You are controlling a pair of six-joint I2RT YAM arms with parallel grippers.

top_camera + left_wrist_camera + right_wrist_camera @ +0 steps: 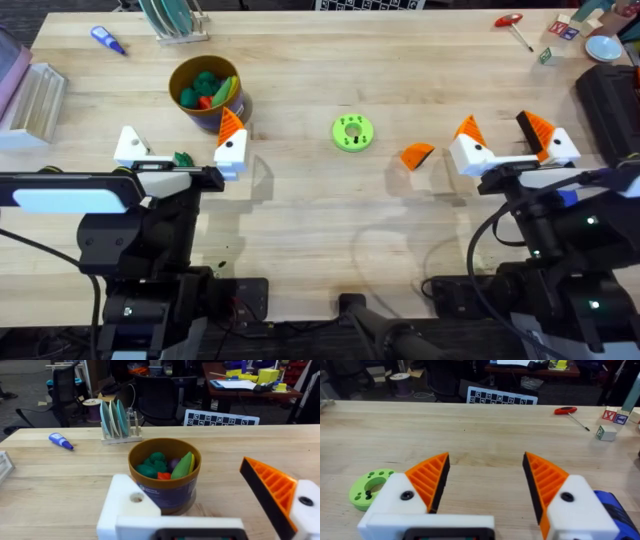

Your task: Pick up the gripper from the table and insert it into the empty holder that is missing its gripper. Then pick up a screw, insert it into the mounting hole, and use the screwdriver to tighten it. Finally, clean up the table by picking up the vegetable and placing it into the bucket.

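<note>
The wooden worktop (pixel 300 210) carries everything here. Both arms sit low at its near edge, each claw pointing away from its base.

The left claw (pixel 180 152) is spread wide and grips nothing. Its one finger is the holder (pixel 130 147), a bare white block with an open mounting hole, seen up close in the left wrist view (pixel 131 505); its other finger bears an orange ribbed tip (pixel 231 126). Between these two fingers, closer to the holder, lies the vegetable (pixel 183 158), small and dark green, on the wood. Just ahead of the left claw, near its orange-tipped finger, stands the bucket (pixel 208 92), yellow-gold with a purplish lower band and holding green, red and yellow toy produce; the left wrist view shows it straight in front (pixel 165 477).

The right claw (pixel 505 135) is also released, both white fingers carrying orange pads (pixel 431 480) with bare wood between them. Something blue shows just beside its outer finger in the right wrist view; I cannot tell what it is.

A round bright-green disc (pixel 352 132) lies between the two claws, nearer the middle of the worktop. The gripper (pixel 417 155), a loose orange wedge, rests on the wood just beside the right claw's inner finger, on the side toward the disc, touching neither.

A red-handled screwdriver (pixel 513 24) lies far ahead of the right claw, and a small blue-and-white pen-like item (pixel 107 40) far ahead of the left.
</note>
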